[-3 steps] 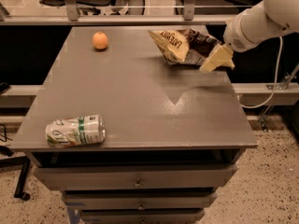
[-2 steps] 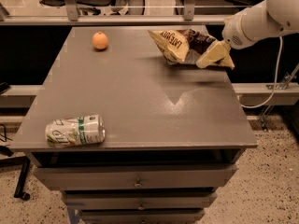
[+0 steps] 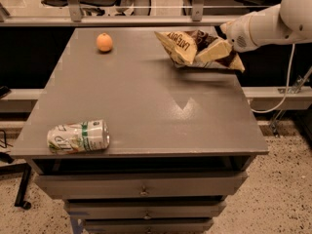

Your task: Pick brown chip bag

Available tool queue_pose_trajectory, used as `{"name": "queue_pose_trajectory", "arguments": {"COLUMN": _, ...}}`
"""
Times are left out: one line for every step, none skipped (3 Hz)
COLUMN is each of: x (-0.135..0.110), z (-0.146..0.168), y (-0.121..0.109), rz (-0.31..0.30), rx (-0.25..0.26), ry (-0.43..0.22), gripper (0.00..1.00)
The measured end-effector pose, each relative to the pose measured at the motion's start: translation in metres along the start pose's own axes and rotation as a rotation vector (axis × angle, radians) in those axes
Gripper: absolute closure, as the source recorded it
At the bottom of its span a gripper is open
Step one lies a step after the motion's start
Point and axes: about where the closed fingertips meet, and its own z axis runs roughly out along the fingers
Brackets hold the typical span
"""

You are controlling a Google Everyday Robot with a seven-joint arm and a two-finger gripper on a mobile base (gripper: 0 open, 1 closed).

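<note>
I'm seeing cream two-finger gripper (image 3: 225,56) hovering at far right corner of grey metal table (image 3: 146,111), fingers (image 3: 213,50) spread, straddling dark end of crinkled brown-and-yellow foil chip bag (image 3: 183,45). Bag's long axis running left from them.

Orange (image 3: 104,42), toppled drink can (image 3: 78,137), gray table (image 3: 146,106)

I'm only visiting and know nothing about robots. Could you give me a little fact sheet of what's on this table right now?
Surface: gray table with drawers underneath
Far right: brown chip bag, crinkled, lettered "LATE JULY"
Gripper: the gripper is at the bag's right part, on a white arm reaching in from the right
Far left: round orange fruit, apart from the bag
Near left: white-and-green can, lying on its side
</note>
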Motion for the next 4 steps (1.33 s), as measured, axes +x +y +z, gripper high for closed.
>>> {"name": "queue_pose_trajectory", "arguments": {"x": -0.008, "z": -0.003, "y": 0.004, "rz": 0.024, "rx": -0.020, "ry": -0.053, "gripper": 0.41}}
{"name": "queue_pose_trajectory", "arguments": {"x": -0.020, "z": -0.016, "y": 0.011, "rz": 0.028, "rx": -0.035, "ry": -0.102, "gripper": 0.64}}
{"name": "queue_pose_trajectory", "arguments": {"x": -0.034, "z": -0.026, "y": 0.028, "rz": 0.030, "rx": -0.070, "ry": -0.150, "gripper": 0.88}}
{"name": "queue_pose_trajectory", "arguments": {"x": -0.042, "z": -0.029, "y": 0.040, "rz": 0.035, "rx": -0.101, "ry": -0.178, "gripper": 1.00}}
